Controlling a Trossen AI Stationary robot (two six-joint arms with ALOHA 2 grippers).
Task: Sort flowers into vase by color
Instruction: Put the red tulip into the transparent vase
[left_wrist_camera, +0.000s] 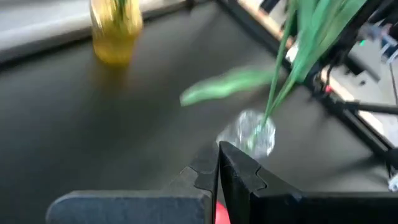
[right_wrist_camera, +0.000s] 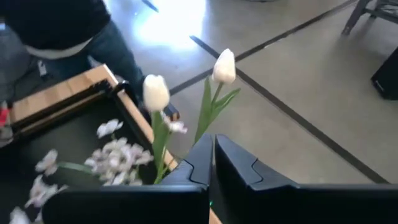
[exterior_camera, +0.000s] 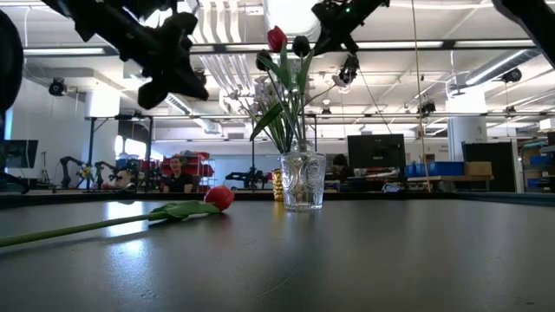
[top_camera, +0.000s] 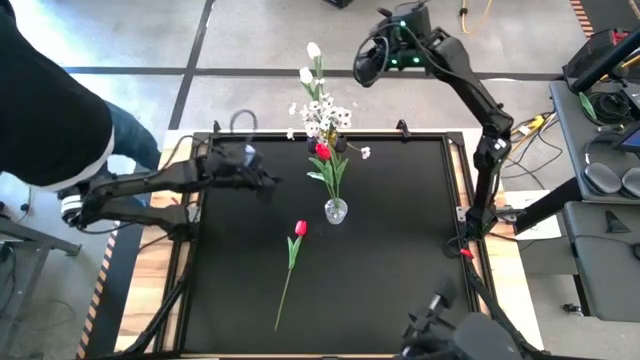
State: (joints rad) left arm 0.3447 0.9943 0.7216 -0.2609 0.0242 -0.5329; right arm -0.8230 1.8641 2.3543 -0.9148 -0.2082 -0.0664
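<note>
One red tulip [top_camera: 299, 229] lies loose on the counter [top_camera: 400, 250], just beside the glass vase [top_camera: 336, 211] on the side nearer the left arm. Its long axis runs slantwise: the bloom points toward the vase, and the green stem trails away from the vase toward the counter's near edge. The other flowers [top_camera: 322, 120] already stand in two vases: a red tulip and two dark ones in the glass vase, white tulips and sprays of small white blossom in a yellow one behind it, leaning away from the loose tulip toward the far edge.

The left tool [top_camera: 258, 172] hovers above the counter, near the vase and on the same side of it as the lying tulip; its fingers are pressed together and hold nothing. It looks the nearer arm by far, and a pick would likely mean turning the fingers across the stem's slant.

The right tool [top_camera: 366, 68] hangs beyond the counter's far edge, past the white tulips and well apart from the vase, fingers pressed together and empty.
</note>
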